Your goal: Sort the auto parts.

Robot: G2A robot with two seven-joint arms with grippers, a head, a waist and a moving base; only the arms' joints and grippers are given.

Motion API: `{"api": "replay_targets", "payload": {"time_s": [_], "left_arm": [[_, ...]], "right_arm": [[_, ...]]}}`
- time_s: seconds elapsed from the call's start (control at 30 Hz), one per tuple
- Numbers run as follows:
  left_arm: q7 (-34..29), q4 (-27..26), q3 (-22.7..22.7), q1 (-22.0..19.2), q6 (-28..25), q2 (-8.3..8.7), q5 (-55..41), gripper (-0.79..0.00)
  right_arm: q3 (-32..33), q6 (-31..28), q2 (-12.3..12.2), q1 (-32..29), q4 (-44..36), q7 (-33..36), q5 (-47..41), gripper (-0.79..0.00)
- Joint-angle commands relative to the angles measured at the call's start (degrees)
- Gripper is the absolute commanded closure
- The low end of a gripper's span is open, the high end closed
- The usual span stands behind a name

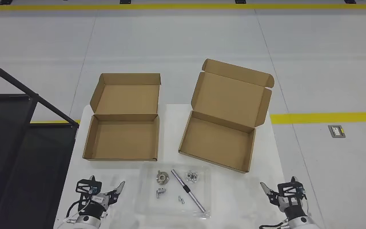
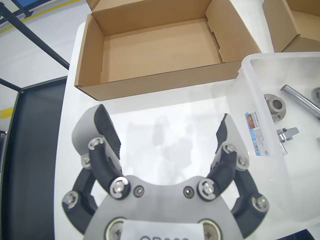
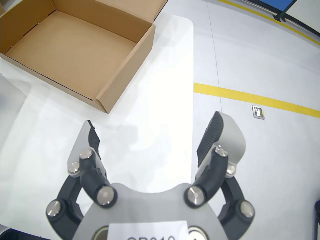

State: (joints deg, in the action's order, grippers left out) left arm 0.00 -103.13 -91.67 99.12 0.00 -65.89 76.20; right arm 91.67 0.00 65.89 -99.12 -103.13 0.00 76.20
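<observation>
Auto parts all sit loose in a clear plastic bin on the table, between the two grippers. Nothing is sorted yet, and both cardboard boxes look bare inside.

Left gripper hangs well above the table with its fingers spread wide and nothing between them. The bin's wall is just beside it on the inner side, and the left box is straight ahead of the fingertips. Right gripper is likewise spread and holding nothing, with the right box ahead of it and toward its inner side.

So the step in hand is probably the first pick. The robot likely does best leading with the left arm, since the flanged piece and the small bracket are the parts nearest that gripper. It has to move across over the bin wall first, then drop in from above — coming in sideways would just shove the bin.

The long rod lies diagonal, so the wrist should turn until the fingers close across it near the middle, or it'll probably tip. The tiny pins look fiddly — pinch low, maybe save them for last. Which box takes which part can't be told from here.
</observation>
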Motion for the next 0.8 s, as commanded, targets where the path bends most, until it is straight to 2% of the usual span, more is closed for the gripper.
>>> {"api": "replay_targets", "payload": {"time_s": [0.0, 0.27, 0.37, 0.53, 0.67, 0.77], "left_arm": [[0.0, 0.0, 0.0, 0.0, 0.0, 0.00, 0.0, -0.784], [0.0, 0.0, 0.0, 0.0, 0.0, 0.00, 0.0, -0.785], [2.6, -0.7, -0.4, 0.6, 0.8, -0.04, 1.1, -0.785], [10.9, -2.6, -2.6, 4.4, 1.5, -0.19, 1.4, -0.785], [15.0, -3.2, -4.2, 6.2, 0.6, -0.24, 1.2, -0.785], [16.8, -3.4, -4.8, 7.2, 1.1, -0.39, 0.9, -0.785]], "right_arm": [[0.0, 0.0, 0.0, 0.0, 0.0, 0.0, 0.0, -0.784], [0.0, 0.0, 0.0, 0.0, 0.0, 0.0, 0.0, -0.785], [-0.1, -1.0, 0.0, 0.7, -1.1, -0.6, 0.1, -0.785], [-1.3, -6.6, -0.4, 3.1, -7.7, 3.2, 6.8, -0.785], [-3.6, -13.0, -0.9, 5.3, -14.0, 8.2, 14.1, -0.785], [-7.1, -19.0, -1.0, 7.8, -17.1, 11.5, 15.8, -0.785]]}}
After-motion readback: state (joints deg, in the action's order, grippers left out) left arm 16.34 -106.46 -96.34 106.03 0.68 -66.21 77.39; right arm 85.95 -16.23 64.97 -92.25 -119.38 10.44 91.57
